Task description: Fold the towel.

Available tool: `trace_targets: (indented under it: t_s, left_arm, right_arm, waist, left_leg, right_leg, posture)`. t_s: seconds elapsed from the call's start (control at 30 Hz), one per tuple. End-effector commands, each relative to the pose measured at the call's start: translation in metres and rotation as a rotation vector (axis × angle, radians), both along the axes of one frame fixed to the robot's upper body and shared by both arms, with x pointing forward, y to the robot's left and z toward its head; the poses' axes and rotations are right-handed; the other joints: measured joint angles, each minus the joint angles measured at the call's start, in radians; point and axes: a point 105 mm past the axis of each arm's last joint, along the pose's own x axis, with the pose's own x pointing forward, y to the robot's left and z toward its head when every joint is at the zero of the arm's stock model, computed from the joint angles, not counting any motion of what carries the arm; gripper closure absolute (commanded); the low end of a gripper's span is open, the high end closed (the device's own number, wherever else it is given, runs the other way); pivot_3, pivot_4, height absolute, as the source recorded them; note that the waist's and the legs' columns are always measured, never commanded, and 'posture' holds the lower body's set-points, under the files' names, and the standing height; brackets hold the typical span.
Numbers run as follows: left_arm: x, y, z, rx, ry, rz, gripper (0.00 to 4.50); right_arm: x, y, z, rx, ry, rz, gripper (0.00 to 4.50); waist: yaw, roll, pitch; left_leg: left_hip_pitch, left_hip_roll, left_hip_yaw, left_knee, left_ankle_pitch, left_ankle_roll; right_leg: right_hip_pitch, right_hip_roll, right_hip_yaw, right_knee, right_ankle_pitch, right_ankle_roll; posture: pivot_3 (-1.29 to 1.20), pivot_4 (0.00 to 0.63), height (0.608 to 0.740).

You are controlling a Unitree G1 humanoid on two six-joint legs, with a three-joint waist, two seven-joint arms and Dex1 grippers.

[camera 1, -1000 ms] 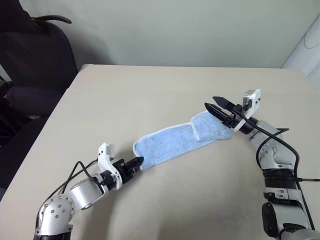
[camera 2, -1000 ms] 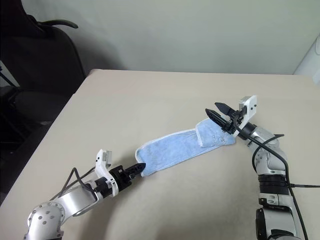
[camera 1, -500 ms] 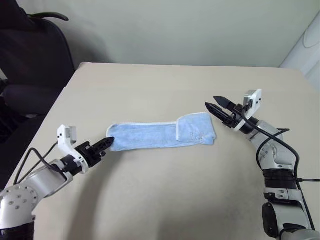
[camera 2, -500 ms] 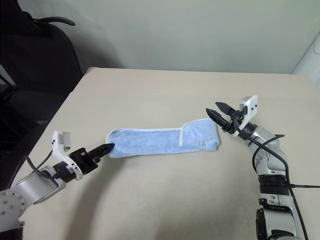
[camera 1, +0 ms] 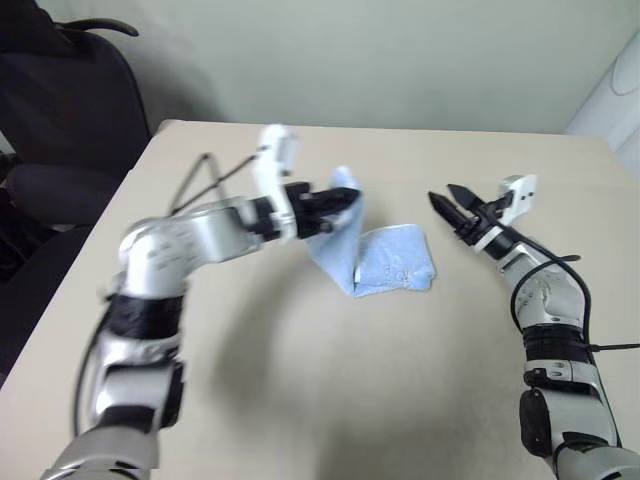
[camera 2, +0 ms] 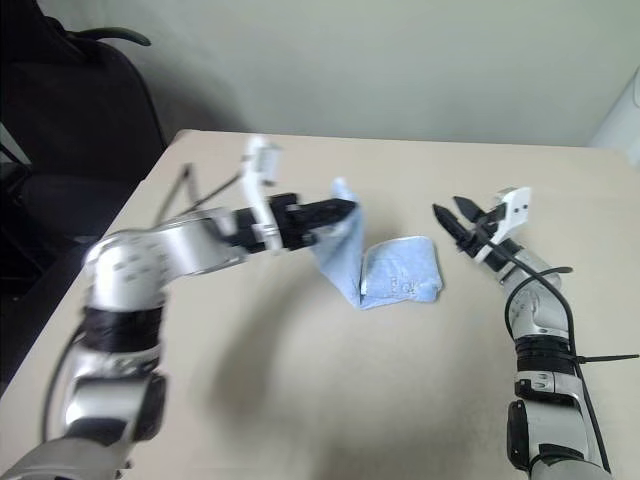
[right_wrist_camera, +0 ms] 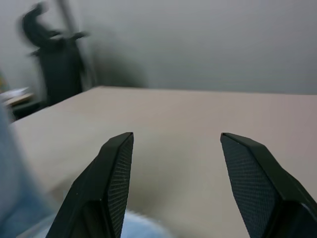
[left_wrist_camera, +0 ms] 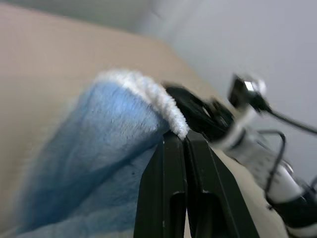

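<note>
The left pincer (camera 1: 352, 196) is clamped on one end of the towel (camera 1: 385, 262), holding it raised above the counter (camera 1: 300, 380); the towel's other end lies folded on the counter; the right pincer (camera 1: 452, 212), just beside that folded end, gapes empty.

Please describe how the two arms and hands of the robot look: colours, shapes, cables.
Both arms are silver-grey metal with rounded joints and black segments. Loose black cables run along them. The left hand and right hand each have two black pointed fingers; the inner pads are finely textured. A white block sits on each wrist.
</note>
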Motion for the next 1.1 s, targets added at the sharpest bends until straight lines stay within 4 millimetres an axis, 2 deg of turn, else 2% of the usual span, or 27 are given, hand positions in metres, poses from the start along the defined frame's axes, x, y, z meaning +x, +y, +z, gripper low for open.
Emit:
trace_targets:
  t_s: [0.03,0.07,0.2,0.33,0.43,0.53,0.6,0.73,0.83,0.9,0.97,1.03,1.1]
  left_arm:
    - [-0.005,-0.036,-0.003,0.069,-0.031,-0.143,4.47]
    - [-0.005,-0.041,-0.005,0.082,-0.034,-0.162,4.47]
    - [-0.011,-0.068,-0.036,0.186,-0.01,-0.284,4.47]
    - [-0.013,-0.074,-0.072,0.3,0.01,-0.325,4.47]
    - [-0.007,-0.073,-0.081,0.286,0.041,-0.303,4.47]
    - [-0.004,-0.073,-0.071,0.167,0.076,-0.293,3.89]
    - [-0.005,-0.071,-0.058,0.072,0.082,-0.298,3.2]
    - [-0.012,-0.062,-0.038,0.001,0.024,-0.312,1.79]
    - [-0.009,-0.047,-0.008,-0.084,-0.066,-0.266,0.73]
    - [0.002,-0.029,0.016,-0.151,-0.118,-0.184,0.73]
    - [0.014,-0.008,0.029,-0.131,-0.19,-0.072,0.68]
    - [0.02,0.012,0.032,-0.069,-0.271,0.011,0.68]
    - [0.026,0.038,0.025,0.027,-0.377,0.1,0.68]
  right_arm:
    - [-0.002,-0.024,0.023,0.059,-0.088,-0.126,1.55]
    - [-0.003,-0.026,0.023,0.064,-0.092,-0.139,1.55]
    - [-0.015,-0.045,0.022,0.09,-0.105,-0.223,1.55]
    - [-0.025,-0.052,0.018,0.097,-0.103,-0.265,1.55]
    - [-0.029,-0.053,0.016,0.1,-0.1,-0.274,1.55]
    - [-0.029,-0.051,0.014,0.098,-0.091,-0.271,1.55]
    - [-0.028,-0.048,0.014,0.095,-0.084,-0.26,1.55]
    - [-0.023,-0.038,0.012,0.062,-0.067,-0.223,1.55]
    - [-0.02,-0.03,0.01,0.015,-0.055,-0.187,1.55]
    - [-0.02,-0.023,0.01,-0.019,-0.054,-0.148,1.55]
    - [-0.022,-0.015,0.01,-0.07,-0.057,-0.1,1.91]
    - [-0.025,-0.007,0.011,-0.1,-0.059,-0.043,2.41]
    - [-0.032,0.003,0.016,-0.133,-0.071,0.034,3.13]
  waist:
    - [-0.004,0.0,0.0]
    - [-0.008,0.0,0.0]
    - [-0.01,0.0,0.0]
    - [-0.008,0.0,0.0]
    - [-0.008,0.0,0.0]
    - [-0.007,0.0,0.0]
    - [-0.005,0.0,0.0]
    - [-0.005,0.0,0.0]
    - [-0.005,0.0,0.0]
    - [-0.005,0.0,0.0]
    - [-0.005,0.001,0.0]
    - [-0.007,0.001,0.0]
    - [-0.008,0.001,0.0]
  left_leg:
    - [-0.001,0.0,0.0,0.0,0.0,0.0]
    - [-0.001,0.0,0.001,0.0,0.0,0.0]
    - [-0.001,0.0,0.001,0.0,0.0,0.0]
    - [-0.001,0.0,0.001,0.0,0.0,0.001]
    - [-0.001,0.0,0.001,0.0,0.0,0.001]
    - [-0.001,0.0,0.001,0.0,0.0,0.001]
    - [-0.002,0.0,0.001,0.0,0.0,0.002]
    - [-0.001,0.0,0.001,0.0,0.0,0.002]
    - [-0.001,0.0,0.001,0.001,0.0,0.002]
    - [-0.001,0.0,0.001,0.001,0.0,0.002]
    - [-0.001,0.0,0.001,0.001,0.0,0.002]
    - [-0.001,0.0,0.001,0.001,0.0,0.002]
    - [-0.001,0.0,0.001,0.0,0.0,0.002]
  right_leg:
    - [-0.001,0.0,0.0,0.0,0.001,0.0]
    - [-0.002,-0.001,0.0,0.0,0.001,0.0]
    - [-0.003,-0.001,0.001,0.0,0.001,0.001]
    - [-0.003,-0.001,0.002,-0.001,0.002,0.002]
    - [-0.003,-0.001,0.002,-0.001,0.002,0.002]
    - [-0.003,-0.001,0.002,-0.001,0.002,0.002]
    - [-0.003,-0.001,0.002,0.0,0.002,0.002]
    - [-0.003,-0.001,0.002,0.0,0.002,0.003]
    - [-0.003,-0.001,0.002,0.0,0.002,0.003]
    - [-0.003,-0.001,0.002,0.0,0.002,0.003]
    - [-0.003,-0.001,0.002,0.001,0.002,0.003]
    - [-0.003,-0.001,0.002,0.001,0.002,0.003]
    - [-0.004,-0.001,0.003,0.0,0.002,0.003]
  posture:
    - [0.0,0.15,0.74]
    - [0.0,0.15,0.74]
    - [0.0,0.15,0.74]
    - [0.0,0.15,0.74]
    - [0.0,0.15,0.74]
    - [0.0,0.15,0.74]
    - [0.0,0.15,0.74]
    - [0.0,0.15,0.74]
    - [0.0,0.15,0.74]
    - [0.0,0.15,0.74]
    - [0.0,0.15,0.74]
    - [0.0,0.15,0.74]
    - [0.0,0.15,0.74]
